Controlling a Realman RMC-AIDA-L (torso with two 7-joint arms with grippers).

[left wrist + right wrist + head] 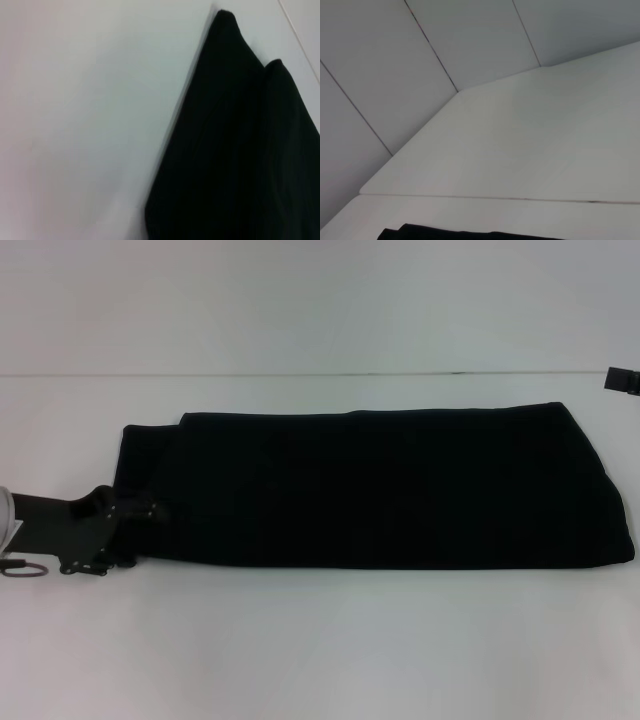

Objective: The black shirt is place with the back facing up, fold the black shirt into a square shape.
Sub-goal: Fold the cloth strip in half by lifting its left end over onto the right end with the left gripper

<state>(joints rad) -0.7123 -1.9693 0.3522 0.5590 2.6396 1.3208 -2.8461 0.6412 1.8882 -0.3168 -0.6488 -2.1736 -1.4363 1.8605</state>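
Note:
The black shirt [380, 485] lies on the white table, folded lengthwise into a long band that runs from left to right. My left gripper [158, 513] is at the band's near left corner, black against the black cloth. The left wrist view shows that end of the shirt [240, 150], with two layered corners stepped one behind the other. My right gripper [623, 380] just shows at the far right edge, above and behind the shirt's right end and apart from it. In the right wrist view a thin strip of the shirt [460, 234] shows.
The white table [320, 640] spreads wide in front of the shirt and to its left. A seam [300, 374] crosses the table behind the shirt. Grey wall panels [395, 55] stand beyond the table's far corner.

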